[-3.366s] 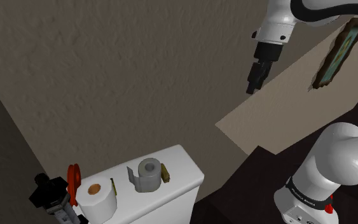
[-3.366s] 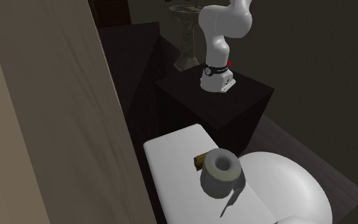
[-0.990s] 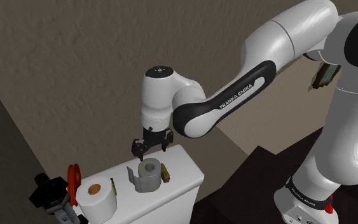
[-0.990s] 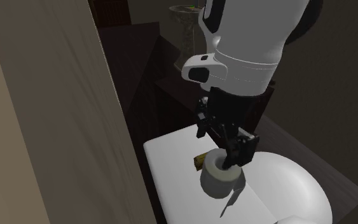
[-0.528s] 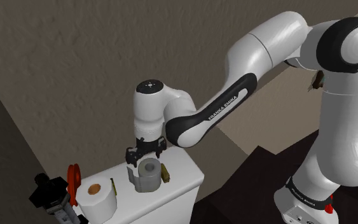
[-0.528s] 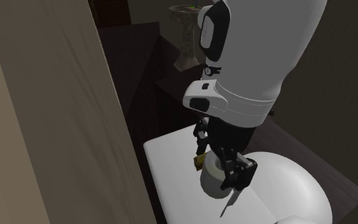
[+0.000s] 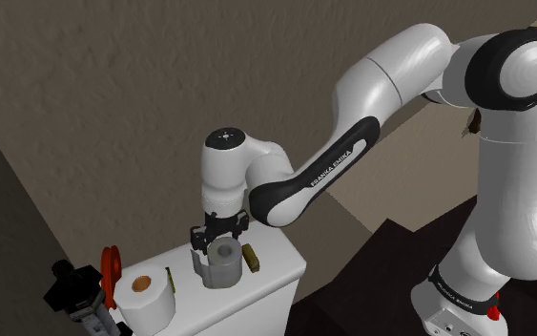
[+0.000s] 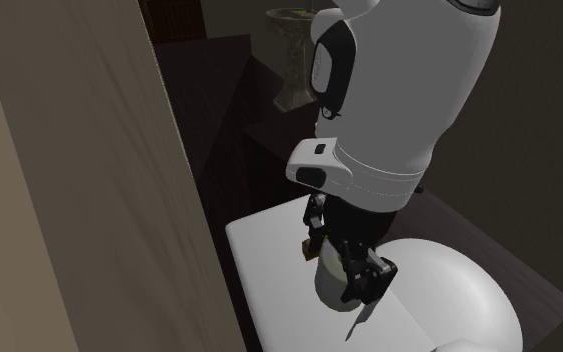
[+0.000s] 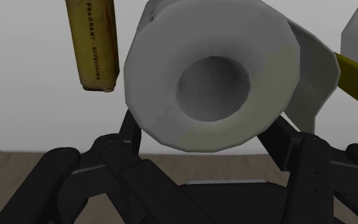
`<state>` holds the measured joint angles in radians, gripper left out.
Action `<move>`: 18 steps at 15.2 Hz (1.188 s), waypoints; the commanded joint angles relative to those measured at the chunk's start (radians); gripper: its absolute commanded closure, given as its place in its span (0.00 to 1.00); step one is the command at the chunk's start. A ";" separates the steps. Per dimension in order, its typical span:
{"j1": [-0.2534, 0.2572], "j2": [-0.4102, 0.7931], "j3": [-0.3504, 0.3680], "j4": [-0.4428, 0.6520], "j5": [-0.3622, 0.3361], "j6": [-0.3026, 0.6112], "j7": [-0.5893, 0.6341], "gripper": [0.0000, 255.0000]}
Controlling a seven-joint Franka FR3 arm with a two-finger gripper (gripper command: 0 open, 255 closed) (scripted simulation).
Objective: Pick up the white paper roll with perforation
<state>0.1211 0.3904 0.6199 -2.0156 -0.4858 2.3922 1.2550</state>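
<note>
Gripper [image 7: 216,244] points straight down onto the grey paper roll [image 7: 224,266], wrist vertical.

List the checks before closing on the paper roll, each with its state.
1. Paper roll between the fingers: ok.
2. Gripper open: ok.
3. Fingers deep enough along the roll: cannot tell, its rim hides them.
4. Yellow tube clear of the fingers: ok.
5. Loose sheet clear of the fingers: cannot tell.
6. Roll upright on the white tank lid: ok.
</note>
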 commanded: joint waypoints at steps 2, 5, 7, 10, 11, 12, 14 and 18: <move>0.001 0.002 0.000 -0.002 0.000 0.001 0.000 1.00; 0.001 0.003 0.000 -0.002 -0.001 0.002 0.001 1.00; -0.002 -0.005 0.005 0.003 0.008 -0.010 -0.006 1.00; -0.014 -0.032 0.021 0.010 0.037 -0.038 -0.027 1.00; -0.017 -0.041 0.026 0.013 0.046 -0.047 -0.034 1.00; -0.021 -0.050 0.031 0.016 0.056 -0.056 -0.041 1.00; -0.028 -0.067 0.040 0.023 0.074 -0.076 -0.055 1.00; -0.041 -0.100 0.056 0.039 0.109 -0.115 -0.081 1.00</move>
<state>0.0858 0.3013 0.6719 -1.9801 -0.3875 2.2869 1.1832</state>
